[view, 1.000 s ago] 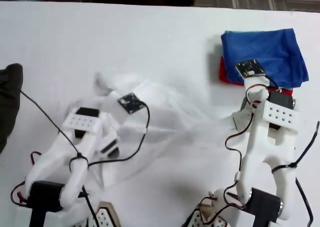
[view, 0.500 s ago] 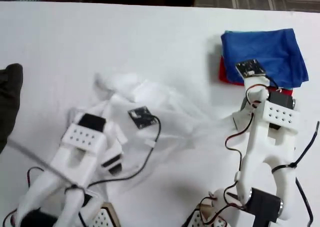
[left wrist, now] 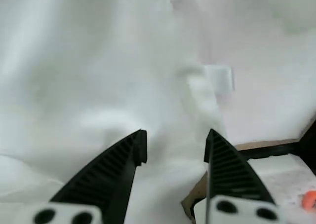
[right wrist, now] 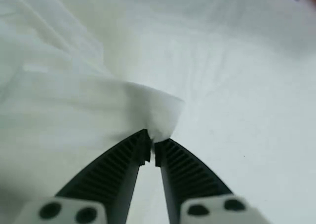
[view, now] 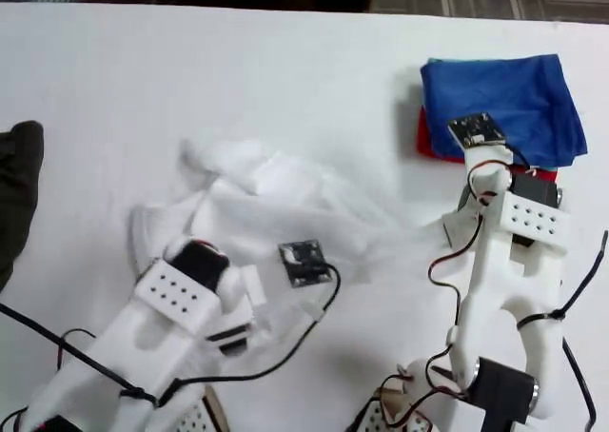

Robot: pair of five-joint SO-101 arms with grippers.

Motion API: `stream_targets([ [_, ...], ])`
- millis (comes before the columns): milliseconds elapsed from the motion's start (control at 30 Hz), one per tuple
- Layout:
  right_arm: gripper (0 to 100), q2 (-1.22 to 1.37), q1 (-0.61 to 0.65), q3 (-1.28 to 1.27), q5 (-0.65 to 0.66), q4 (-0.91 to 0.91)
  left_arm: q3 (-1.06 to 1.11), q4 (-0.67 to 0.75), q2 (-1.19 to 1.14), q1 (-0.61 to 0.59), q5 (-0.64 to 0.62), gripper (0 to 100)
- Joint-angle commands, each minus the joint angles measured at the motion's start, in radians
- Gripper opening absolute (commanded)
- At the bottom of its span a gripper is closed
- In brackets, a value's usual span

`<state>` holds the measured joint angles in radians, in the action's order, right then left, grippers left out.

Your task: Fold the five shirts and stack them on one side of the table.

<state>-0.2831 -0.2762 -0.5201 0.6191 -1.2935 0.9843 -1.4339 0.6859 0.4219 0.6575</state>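
A crumpled white shirt lies left of the table's centre, one thin edge stretched toward the right arm. My right gripper is shut on a folded corner of that white shirt, held just above the table. The right arm stands beside a folded blue shirt stacked on a red one at the far right. My left gripper is open and hangs over the white shirt's fabric with nothing between its fingers. The left arm sits at the shirt's near edge.
A dark shirt lies bunched at the table's left edge. The arm bases and loose cables crowd the near edge. The white table stretches bare across the back.
The left arm has swung toward the near edge and to the right over the white shirt, whose near fabric has shifted. The right arm has kept still, holding the corner.
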Motion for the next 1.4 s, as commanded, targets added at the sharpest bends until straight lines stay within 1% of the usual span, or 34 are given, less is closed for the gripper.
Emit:
stream_targets([
  [0,1.9,-0.005,-0.007,0.012,-0.002,0.007,-0.018,-0.006,0.021,0.026,-0.002,21],
  [67,1.9,-0.005,-0.007,0.012,-0.002,0.007,-0.061,-0.026,0.015,0.003,-0.011,21],
  [133,1.9,-0.005,-0.007,0.012,-0.002,0.008,-0.134,-0.061,0.015,-0.028,-0.060,21],
  [267,1.9,-0.005,-0.007,0.012,-0.002,0.010,-0.271,-0.166,0.015,-0.031,-0.224,21],
  [333,1.9,-0.005,-0.007,0.012,-0.002,0.010,-0.288,-0.193,0.015,-0.012,-0.315,21],
  [400,1.9,-0.005,-0.007,0.012,-0.002,0.010,-0.278,-0.201,0.014,0.011,-0.362,21],
  [533,1.9,-0.005,-0.007,0.012,-0.003,0.010,-0.203,-0.175,0.012,0.043,-0.336,21],
  [667,1.9,-0.005,-0.007,0.012,-0.003,0.010,-0.194,-0.158,0.012,0.037,-0.299,21],
  [800,1.9,-0.005,-0.007,0.012,-0.005,0.010,-0.196,-0.158,-0.005,0.038,-0.299,21],
  [900,1.9,-0.005,-0.007,0.012,-0.005,0.010,-0.205,-0.146,-0.103,0.034,-0.299,21],
  [1100,1.9,-0.005,-0.007,0.012,-0.005,0.010,-0.260,-0.143,-0.400,0.043,-0.295,21],
  [1367,1.9,-0.005,-0.007,0.015,-0.003,0.010,-0.283,-0.126,-0.436,0.043,-0.293,21],
])
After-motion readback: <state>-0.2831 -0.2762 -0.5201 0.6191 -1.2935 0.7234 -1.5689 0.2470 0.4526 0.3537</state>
